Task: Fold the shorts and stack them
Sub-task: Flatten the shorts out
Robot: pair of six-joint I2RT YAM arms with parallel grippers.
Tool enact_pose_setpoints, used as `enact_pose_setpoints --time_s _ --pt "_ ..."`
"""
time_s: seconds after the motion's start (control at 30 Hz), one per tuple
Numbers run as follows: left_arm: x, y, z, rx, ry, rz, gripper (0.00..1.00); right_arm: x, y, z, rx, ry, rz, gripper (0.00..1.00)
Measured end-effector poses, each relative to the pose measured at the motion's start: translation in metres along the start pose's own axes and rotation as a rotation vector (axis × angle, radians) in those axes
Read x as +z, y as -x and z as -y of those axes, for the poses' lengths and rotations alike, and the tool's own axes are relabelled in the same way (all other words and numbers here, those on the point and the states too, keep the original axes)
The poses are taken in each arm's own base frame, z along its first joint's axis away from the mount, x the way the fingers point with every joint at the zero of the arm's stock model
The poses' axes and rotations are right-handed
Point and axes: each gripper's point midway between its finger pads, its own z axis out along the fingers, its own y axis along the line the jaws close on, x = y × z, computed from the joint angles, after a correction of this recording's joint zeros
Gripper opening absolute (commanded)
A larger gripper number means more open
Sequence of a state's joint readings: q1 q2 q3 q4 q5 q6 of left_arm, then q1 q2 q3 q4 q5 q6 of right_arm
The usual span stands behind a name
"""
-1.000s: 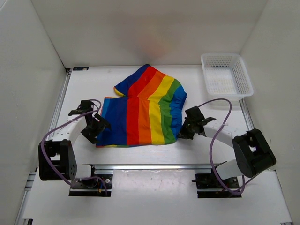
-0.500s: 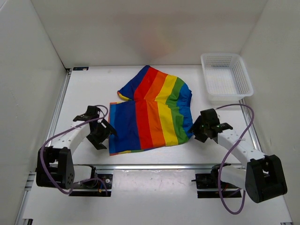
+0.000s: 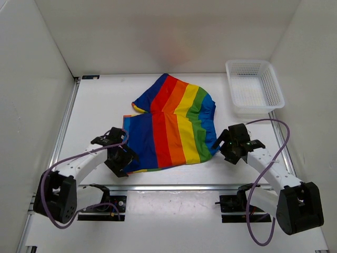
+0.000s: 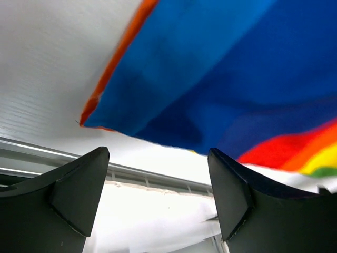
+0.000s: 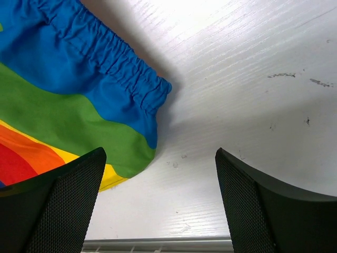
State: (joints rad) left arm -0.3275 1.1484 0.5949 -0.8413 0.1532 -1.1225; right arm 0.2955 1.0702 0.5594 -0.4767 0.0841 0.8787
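Mid-frame, the shorts (image 3: 171,124) lie spread out; both claws gape wide, holding nothing.
Left gripper (image 3: 125,158) sits at the lower-left blue corner and right gripper (image 3: 226,144) just beside the lower-right waistband end, probably placed to pinch those corners for a fold.

The white table (image 3: 95,105) bears the shorts (image 3: 174,129) mid-surface and a mesh basket (image 3: 258,109) far right.

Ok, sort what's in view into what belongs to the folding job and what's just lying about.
Belongs to the job:
rainbow-striped shorts, lying between the two tools
left tool, open, at the shorts' near left corner
right tool, open, beside the shorts' right edge

Just lying about:
white mesh basket, far right, apart from the shorts
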Motion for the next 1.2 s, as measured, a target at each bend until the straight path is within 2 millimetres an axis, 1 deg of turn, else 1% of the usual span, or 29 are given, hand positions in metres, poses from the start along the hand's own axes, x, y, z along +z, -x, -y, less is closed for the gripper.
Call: enact_pose_setpoints --time_s 0.13,0.27,0.33,0.43,0.5,0.53,0.57,0.6,0.63,0.67,0.77,0.87,0.93,1.03,1.13,1.17,1.2 --pt "0.014 -0.007 -0.007 -0.018 0.092 -0.030 0.86 -0.005 0.003 0.002 0.004 0.005 0.012 0.90" --pt "0.026 -0.024 -0.014 -0.015 0.192 -0.083 0.85 -0.010 0.006 0.004 0.006 0.008 0.026 0.91" --pt "0.028 -0.032 -0.013 -0.003 0.226 -0.103 0.79 -0.012 0.007 0.006 0.008 0.008 0.030 0.93" --pt "0.030 -0.035 -0.007 0.003 0.251 -0.111 0.73 -0.014 0.009 0.006 0.010 0.011 0.039 0.93" --pt "0.031 -0.032 0.000 0.006 0.254 -0.101 0.63 -0.015 0.010 0.007 0.012 0.009 0.042 0.93" --pt "0.032 -0.029 0.004 0.009 0.253 -0.089 0.57 -0.015 0.010 0.008 0.010 0.009 0.042 0.93" --pt "0.032 -0.026 0.008 0.011 0.251 -0.075 0.48 -0.015 0.009 0.008 0.008 0.007 0.041 0.93" --pt "0.033 -0.021 0.012 0.015 0.249 -0.056 0.27 -0.016 0.009 0.009 0.005 0.006 0.040 0.93" --pt "0.033 -0.017 0.017 0.018 0.243 -0.036 0.17 -0.017 0.009 0.010 0.002 0.005 0.040 0.95" --pt "0.033 -0.013 0.021 0.026 0.237 -0.018 0.10 -0.018 0.009 0.011 0.001 0.006 0.040 0.95" --pt "0.029 -0.002 0.036 0.050 0.210 0.027 0.10 -0.020 0.009 0.011 0.002 0.013 0.042 0.98" --pt "0.023 0.004 0.046 0.074 0.192 0.062 0.10 -0.021 0.007 0.012 0.009 0.028 0.028 0.98" --pt "0.017 0.007 0.052 0.096 0.177 0.088 0.10 -0.018 0.001 0.014 0.012 0.046 0.008 0.98" --pt "0.006 0.009 0.060 0.124 0.151 0.124 0.10 -0.008 -0.016 0.017 0.020 0.074 -0.042 0.98" --pt "-0.004 0.010 0.066 0.145 0.130 0.151 0.10 0.000 -0.028 0.016 0.033 0.102 -0.091 0.94" --pt "-0.006 0.010 0.068 0.151 0.125 0.157 0.10 0.002 -0.027 0.011 0.034 0.124 -0.096 0.93" --pt "-0.008 0.010 0.069 0.159 0.123 0.162 0.10 0.004 -0.025 0.006 0.033 0.142 -0.096 0.88"
